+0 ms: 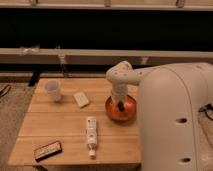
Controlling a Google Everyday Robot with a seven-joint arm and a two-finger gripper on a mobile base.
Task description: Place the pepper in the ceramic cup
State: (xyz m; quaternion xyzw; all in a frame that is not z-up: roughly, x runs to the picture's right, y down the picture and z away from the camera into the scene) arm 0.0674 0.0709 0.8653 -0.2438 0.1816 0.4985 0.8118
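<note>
The white ceramic cup (pixel 53 90) stands upright near the far left corner of the wooden table (pixel 60 127). My gripper (pixel 120 104) reaches straight down into the wide orange bowl (pixel 120 109) at the table's right side. A small dark bit shows at the gripper's tip inside the bowl; I cannot tell whether it is the pepper. The white arm covers the right part of the view.
A small white packet (pixel 81 98) lies between the cup and the bowl. A white tube-like bottle (pixel 90 135) lies in the table's middle front. A dark flat bar (pixel 47 149) lies at the front left corner. A dark rail runs behind the table.
</note>
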